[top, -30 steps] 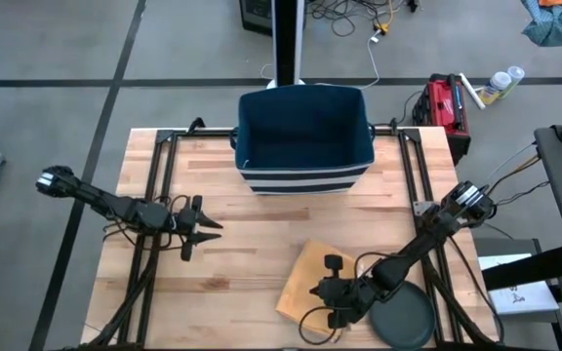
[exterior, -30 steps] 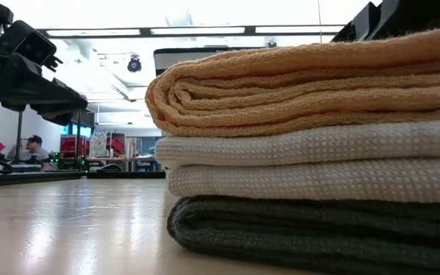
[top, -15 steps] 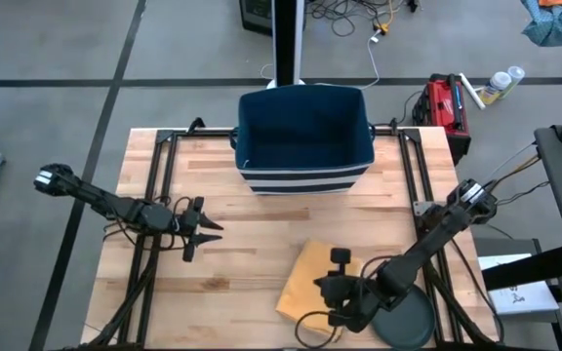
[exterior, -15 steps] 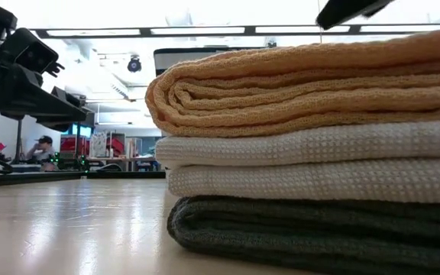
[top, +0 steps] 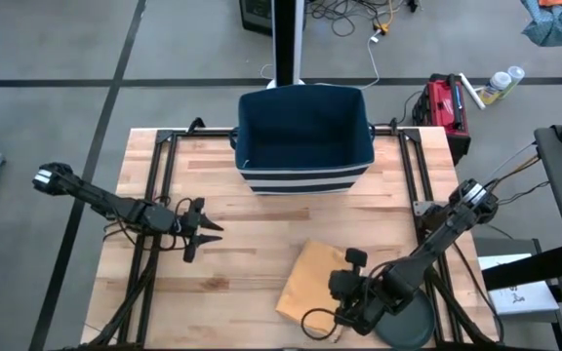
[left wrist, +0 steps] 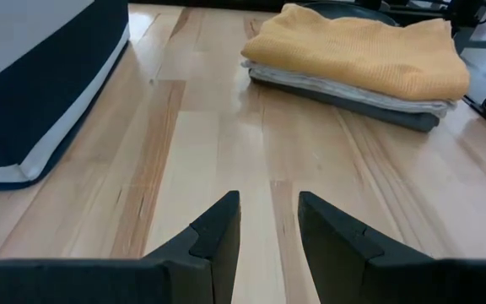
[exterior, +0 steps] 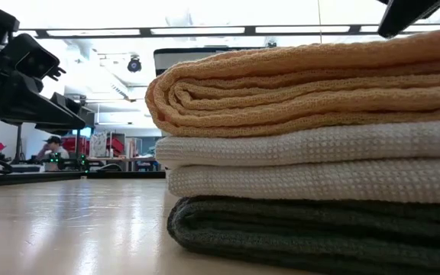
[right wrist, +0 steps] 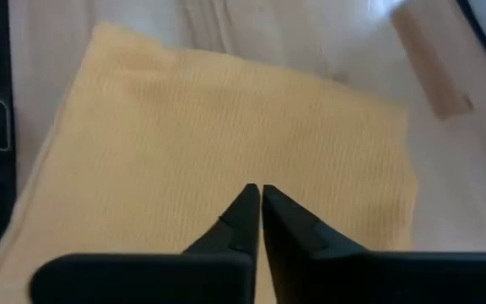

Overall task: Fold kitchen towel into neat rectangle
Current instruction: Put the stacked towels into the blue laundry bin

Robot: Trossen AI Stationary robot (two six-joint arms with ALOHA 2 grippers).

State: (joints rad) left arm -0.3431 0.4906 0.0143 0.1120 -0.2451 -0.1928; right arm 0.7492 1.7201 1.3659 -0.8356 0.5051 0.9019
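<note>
High view, left side: the left gripper (top: 203,230) waits over the bare wood of the table (top: 261,244), well apart from the towels, fingers a little open and holding nothing
Left wrist view: the two fingers (left wrist: 218,232) stand with a clear gap between them; the blue bin (left wrist: 40,84) is to one side and the towel stack lies farther ahead
High view, middle: the yellow towel (top: 310,278) lies folded as a rectangle on top of a stack, near the front edge of the table on the right half
Low view, stack: yellow towel (exterior: 304,88) on top, white towel (exterior: 312,164) under it, dark grey towel (exterior: 312,237) at the bottom; the edges look quite even
High view, right side: the right gripper (top: 344,292) hovers at the right edge of the yellow towel, beside a dark round plate (top: 408,327)
Right wrist view: the fingertips (right wrist: 247,207) are almost together, only a thin slit between them, above the yellow cloth and with no cloth pinched
Risk 1: if the tips go up with a thread of the weave caught, the top layer may lift and the fold opens
Risk 2: a sideways move low over the stack may push the yellow towel off the white one
Risk 3: the arm passes near the plate, so a wide swing may knock it
</note>
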